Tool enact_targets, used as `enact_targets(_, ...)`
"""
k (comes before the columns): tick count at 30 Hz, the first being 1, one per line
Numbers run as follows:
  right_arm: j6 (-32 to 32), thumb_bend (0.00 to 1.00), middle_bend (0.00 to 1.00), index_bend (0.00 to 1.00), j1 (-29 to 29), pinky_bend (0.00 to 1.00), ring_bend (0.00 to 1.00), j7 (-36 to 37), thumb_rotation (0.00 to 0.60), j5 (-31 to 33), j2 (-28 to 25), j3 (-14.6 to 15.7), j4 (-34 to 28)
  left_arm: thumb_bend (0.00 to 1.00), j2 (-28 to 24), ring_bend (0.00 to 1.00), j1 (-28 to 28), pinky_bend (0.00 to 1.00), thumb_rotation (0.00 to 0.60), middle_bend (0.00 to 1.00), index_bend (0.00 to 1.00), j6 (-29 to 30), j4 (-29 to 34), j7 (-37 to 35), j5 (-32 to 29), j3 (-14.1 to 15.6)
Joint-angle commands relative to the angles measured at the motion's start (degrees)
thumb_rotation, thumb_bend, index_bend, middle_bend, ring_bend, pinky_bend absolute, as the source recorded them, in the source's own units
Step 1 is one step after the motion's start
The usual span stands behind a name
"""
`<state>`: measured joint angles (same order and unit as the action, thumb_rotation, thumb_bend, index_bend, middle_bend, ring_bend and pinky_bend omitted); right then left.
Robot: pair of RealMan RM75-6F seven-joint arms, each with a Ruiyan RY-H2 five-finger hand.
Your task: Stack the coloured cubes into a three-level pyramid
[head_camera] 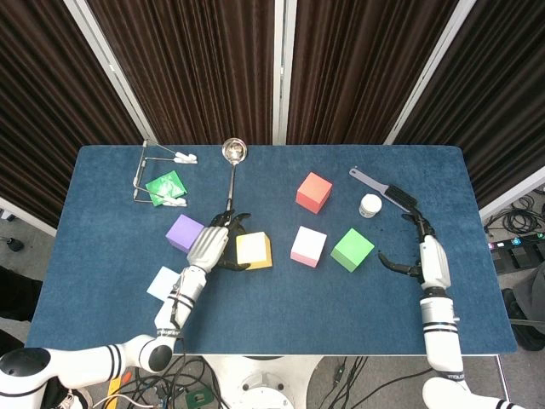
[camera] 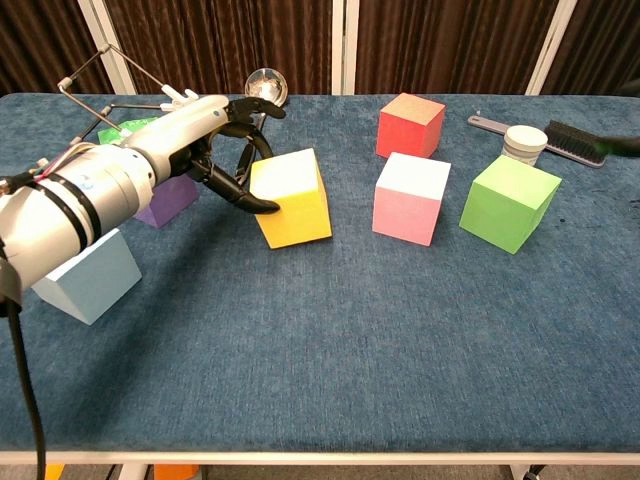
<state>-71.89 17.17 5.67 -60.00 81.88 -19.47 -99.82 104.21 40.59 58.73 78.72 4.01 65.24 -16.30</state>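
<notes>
My left hand [head_camera: 213, 248] [camera: 213, 145] grips the yellow cube [head_camera: 254, 250] [camera: 292, 198] from its left side, thumb on the near face and fingers curled over the far edge; the cube sits slightly tilted. The purple cube [head_camera: 183, 232] [camera: 165, 201] is just left of the hand, and the light blue cube [head_camera: 163, 283] [camera: 87, 276] lies nearer the front left. To the right stand the pink cube [head_camera: 308, 246] [camera: 410, 198], the green cube [head_camera: 352, 250] [camera: 510, 203] and the red cube [head_camera: 313, 192] [camera: 410, 125]. My right hand [head_camera: 423, 253] hovers open to the right of the green cube, apart from it.
A ladle [head_camera: 232, 162] [camera: 264, 87] lies behind the left hand. A wire rack [head_camera: 153, 175] with a green packet [head_camera: 164, 187] sits at the back left. A white jar [head_camera: 370, 205] [camera: 524, 144] and a brush [head_camera: 385, 190] [camera: 565, 139] lie at the back right.
</notes>
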Motion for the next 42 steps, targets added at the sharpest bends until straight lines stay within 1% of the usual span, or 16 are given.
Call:
enact_targets(1, -0.61, 0.07, 0.15, 0.0, -0.52, 0.0, 0.0, 1.47, 0.6, -0.21, -0.88, -0.77, -0.51, 0.18, 0.18, 0.05, 0.36, 0.08, 0.6, 0.42, 0.13, -0.43, -0.34, 0.23, 0.11, 0.2)
enact_targets(12, -2.19, 0.07, 0.15, 0.0, -2.26, 0.0, 0.0, 8.81, 0.6, -2.32, -3.08, -2.33, -0.25, 0.19, -0.45, 0.06, 2.71, 0.08, 0.6, 0.43, 0.13, -2.54, -0.86, 1.97, 0.8, 0.02)
enact_targets(16, -2.63, 0.07, 0.15, 0.0, -2.82, 0.0, 0.0, 10.65, 0.6, -2.83, -3.74, -2.53, -0.01, 0.19, -1.03, 0.06, 4.15, 0.08, 0.6, 0.43, 0.13, -3.32, -1.55, 2.17, 1.43, -0.79)
enact_targets(21, -2.74, 0.07, 0.15, 0.0, -3.26, 0.0, 0.0, 12.42, 0.6, -3.37, -4.19, -2.43, 0.47, 0.19, -1.79, 0.06, 5.99, 0.08, 0.6, 0.43, 0.13, -5.06, -3.42, 0.65, 2.39, -1.66)
enact_targets(28, -2.5, 0.07, 0.15, 0.0, -3.29, 0.0, 0.0, 13.47, 0.6, -3.72, -4.37, -2.2, 1.03, 0.2, -1.39, 0.06, 9.84, 0.08, 0.6, 0.43, 0.13, -9.96, -8.74, -4.41, 4.16, -2.24)
enact_targets(33, -2.43, 0.07, 0.14, 0.0, -3.4, 0.0, 0.0, 14.08, 0.6, -3.53, -4.61, -2.27, 1.44, 0.2, -0.5, 0.06, 11.2, 0.08, 0.6, 0.43, 0.13, -11.6, -11.2, -7.25, 5.27, -1.53)
enact_targets(37, -1.99, 0.07, 0.14, 0.0, -3.26, 0.0, 0.0, 14.48, 0.6, -3.14, -4.63, -2.34, 1.94, 0.2, -0.32, 0.06, 10.74, 0.08, 0.6, 0.43, 0.13, -11.48, -10.07, -8.9, 5.53, -0.48)
enact_targets(42, -1.56, 0.07, 0.14, 0.0, -3.2, 0.0, 0.0, 15.01, 0.6, -2.97, -4.7, -2.28, 2.29, 0.2, -0.88, 0.08, 10.12, 0.08, 0.6, 0.44, 0.13, -11.69, -8.19, -9.31, 4.85, 0.36)
